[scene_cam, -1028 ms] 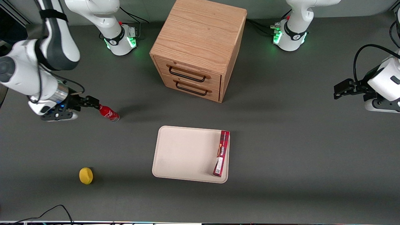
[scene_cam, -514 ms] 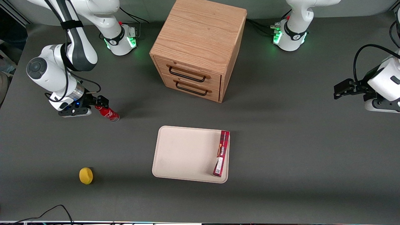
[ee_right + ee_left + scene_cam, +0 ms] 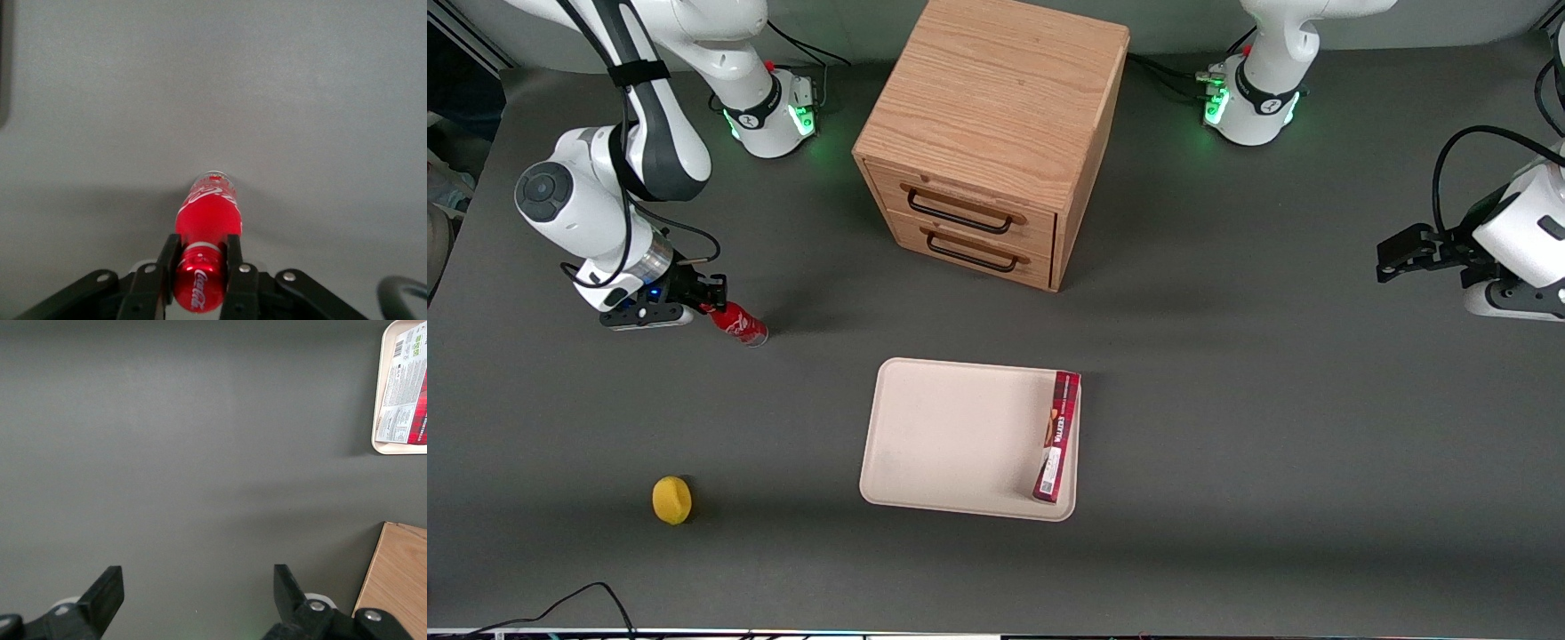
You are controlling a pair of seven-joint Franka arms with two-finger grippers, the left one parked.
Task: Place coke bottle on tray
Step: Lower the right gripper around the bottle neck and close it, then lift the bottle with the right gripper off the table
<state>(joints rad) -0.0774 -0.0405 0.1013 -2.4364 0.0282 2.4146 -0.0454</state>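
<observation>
The coke bottle is seen standing on the dark grey surface, at the working arm's end, and leans in the front view with its red cap toward the arm. It is well apart from the tray and is farther from the front camera than the tray. The hand is placed at the bottle's upper end. In the right wrist view the hand is shown closed on the coke bottle: the two black fingers are pressed against the neck and cap, one on each side, and the white script logo can be read on the cap end between them. The silvery base is seen pointing away from the wrist camera, against the surface.

The tray is laid flat on the surface, nearer to the front camera than the wooden drawer cabinet, in front of its two drawers. A long dark-red box is lying on the tray along the short edge that faces the parked arm's end. In the left wrist view a corner of the tray with the box on it is visible. A yellow lemon-like object is resting on the surface, nearer to the front camera than the bottle and well apart from the tray.
</observation>
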